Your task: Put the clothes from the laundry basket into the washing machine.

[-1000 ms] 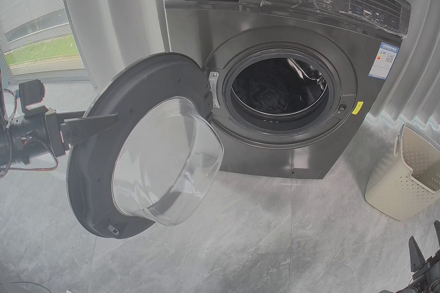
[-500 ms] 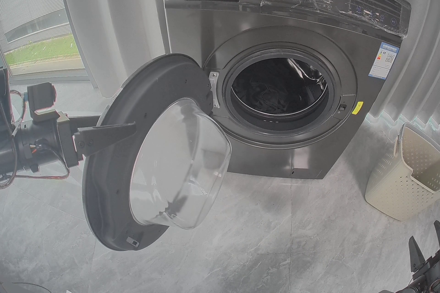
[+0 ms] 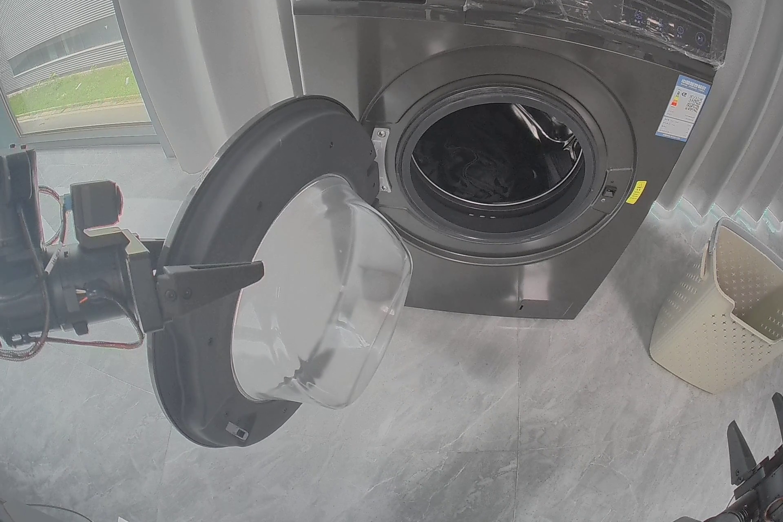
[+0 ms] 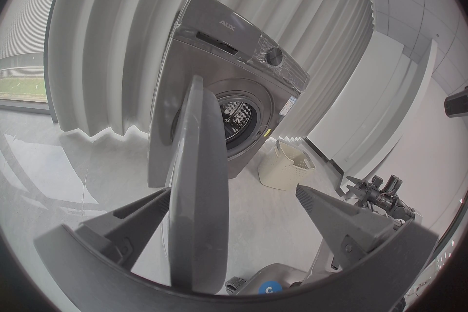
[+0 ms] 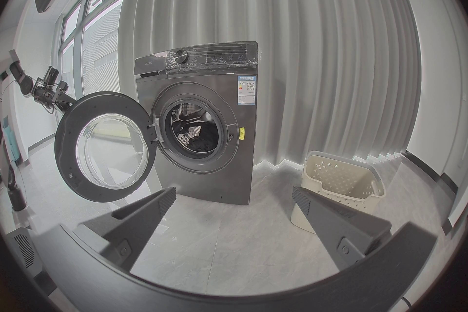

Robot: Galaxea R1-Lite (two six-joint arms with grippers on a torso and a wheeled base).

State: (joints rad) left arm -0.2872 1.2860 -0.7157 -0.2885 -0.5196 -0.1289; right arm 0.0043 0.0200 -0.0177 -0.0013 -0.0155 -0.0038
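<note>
The left claw (image 4: pixel 233 190) is spread wide, straddling the open washing machine door (image 4: pixel 197 171) edge. The right claw (image 5: pixel 234 193) is spread too, facing the laundry basket (image 5: pixel 341 179).

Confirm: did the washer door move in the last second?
Yes. The door swung slightly right, toward the drum opening of the fixed washing machine.

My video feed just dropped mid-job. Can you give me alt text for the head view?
A grey front-loading washing machine stands with its round door swung wide open to the left, and the open left gripper straddles the door's outer edge. Dark clothes lie in the drum; a cream laundry basket stands on the floor to the machine's right.
</note>
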